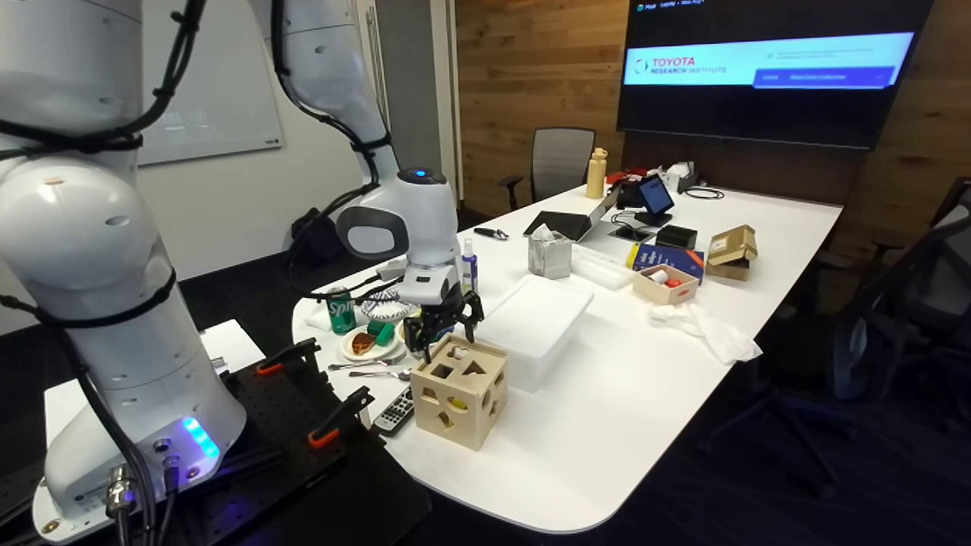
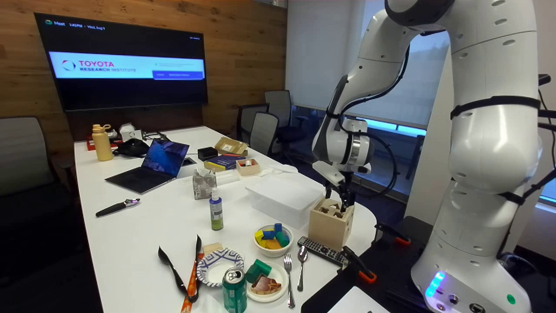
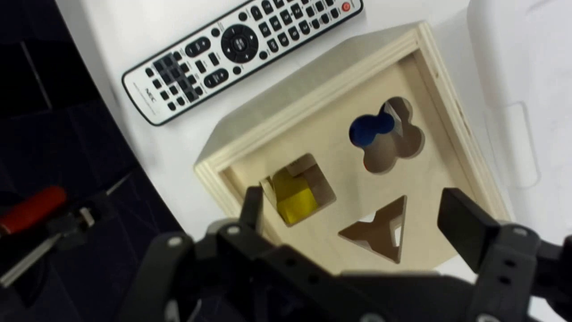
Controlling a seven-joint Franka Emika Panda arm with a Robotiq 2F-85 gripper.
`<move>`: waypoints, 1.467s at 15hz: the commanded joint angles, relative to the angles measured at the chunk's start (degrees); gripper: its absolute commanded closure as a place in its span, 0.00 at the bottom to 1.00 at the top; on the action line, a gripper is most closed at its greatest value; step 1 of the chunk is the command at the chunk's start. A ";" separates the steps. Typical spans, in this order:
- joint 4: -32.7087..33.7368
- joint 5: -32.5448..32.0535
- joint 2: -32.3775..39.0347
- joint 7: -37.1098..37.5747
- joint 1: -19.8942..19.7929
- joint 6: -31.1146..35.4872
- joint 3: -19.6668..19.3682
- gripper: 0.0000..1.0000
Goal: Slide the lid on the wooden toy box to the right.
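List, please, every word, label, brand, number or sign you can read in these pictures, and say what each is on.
"TOYOTA RESEARCH INSTITUTE": on the wall screen
"Meet": at the screen's top left
"NEC": on the remote control
"Spri": on the green can, nothing further legible
Too small or blurred: the screen's other lines, the remote's key markings, print on the spray bottle and book.

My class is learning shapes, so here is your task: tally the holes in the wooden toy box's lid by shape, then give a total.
Square hole: 1
Triangular hole: 1
Four-lobed hole: 1
Total in the lid: 3
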 commanded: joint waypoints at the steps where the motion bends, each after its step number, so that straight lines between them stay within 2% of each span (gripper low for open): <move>1: -0.58 9.10 -1.31 -1.08 -3.95 3.48 7.87 0.00; 3: 0.78 12.90 -0.43 -2.40 -6.14 4.92 11.37 0.00; 6: 1.05 15.59 -0.62 -3.32 -9.43 6.40 14.61 0.00; 11: 1.55 16.29 1.36 -3.66 -14.67 7.17 17.90 0.00; 18: 4.21 13.32 7.44 -4.18 -16.40 11.43 16.81 0.00; 22: 5.76 11.67 9.96 -3.82 -15.70 12.26 15.49 0.00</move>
